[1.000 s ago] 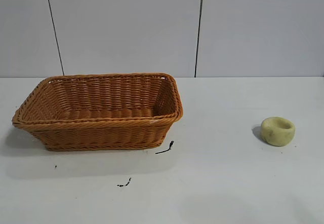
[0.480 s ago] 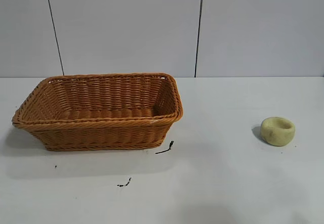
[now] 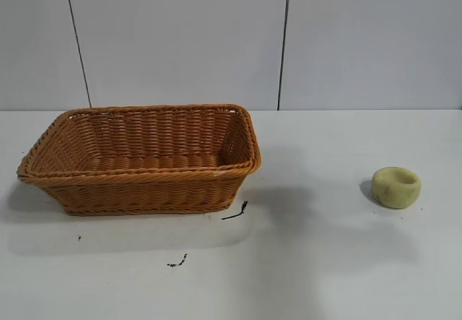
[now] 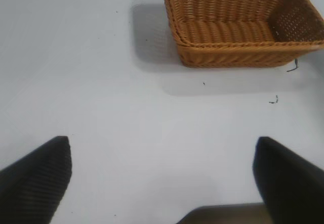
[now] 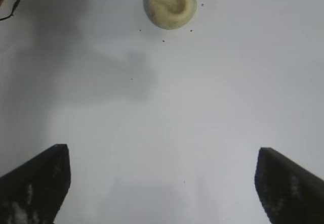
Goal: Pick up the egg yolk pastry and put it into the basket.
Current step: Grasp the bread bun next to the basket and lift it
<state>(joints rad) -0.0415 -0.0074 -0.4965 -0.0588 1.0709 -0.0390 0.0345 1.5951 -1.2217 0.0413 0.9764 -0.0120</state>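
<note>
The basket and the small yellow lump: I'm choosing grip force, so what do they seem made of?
The basket looks like woven wicker or a plastic imitation, orange-brown with ribbed strands and a braided rim. The pastry looks like soft dough or foam, pale yellow-green, matte, dimpled; which one is unclear.

No readable text, labels, numbers anywhere (only black scuff marks).

Not much robot to see here tbh. The left hand (image 4: 162,176) shows up as two matte black wedge-shaped fingers (image 4: 35,181) with a fine ribbed texture. The right hand (image 5: 162,181) looks the same, except its black fingers (image 5: 30,191) have whitish scuffs.
</note>
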